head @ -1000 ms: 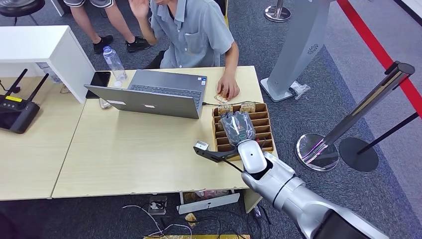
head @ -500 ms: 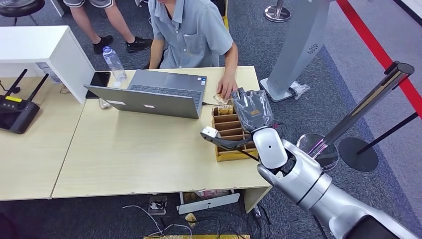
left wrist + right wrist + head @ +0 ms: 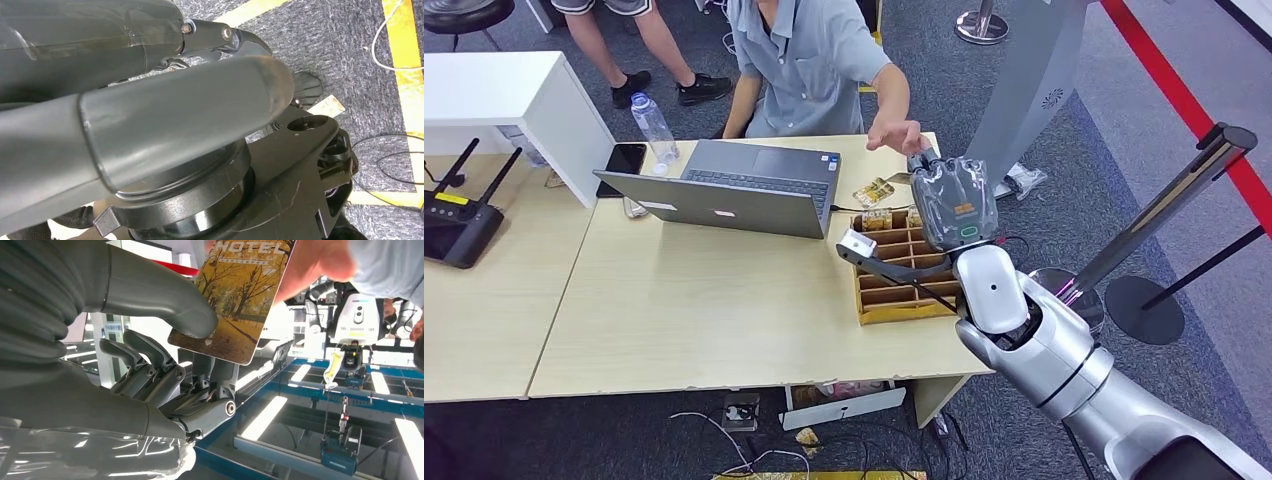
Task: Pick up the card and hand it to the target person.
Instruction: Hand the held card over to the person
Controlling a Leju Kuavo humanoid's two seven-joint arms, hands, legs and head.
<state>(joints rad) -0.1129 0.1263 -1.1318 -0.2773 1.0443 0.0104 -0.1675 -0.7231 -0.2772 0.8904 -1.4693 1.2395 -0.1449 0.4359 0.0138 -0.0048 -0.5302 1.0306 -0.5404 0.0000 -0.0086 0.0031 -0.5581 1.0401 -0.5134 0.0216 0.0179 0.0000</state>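
- We see the right robot hand raised above the far right corner of the surface, out past the wooden divided tray.
- In the right wrist view, this right robot hand pinches the card between its thick thumb and darker fingers; the card shows autumn trees and the word "HOTEL" along one edge.
- The card is off the surface, up in the air at the fingertips of that robot hand.
- The person's hand reaches out from the seated person in a grey shirt and sits just beside the robot fingers; in the right wrist view the person's hand touches the card's far edge.
- The left robot hand appears close up in the left wrist view, over grey carpet with yellow floor lines; it is released.
- Other cards lie on the surface just beyond the tray's far edge.
- A phone and a water bottle sit near the laptop's far left corner.
- A black router with antennas rests on the neighbouring surface to the left.
- A stanchion post stands on the carpet to the right, well apart from the surface.
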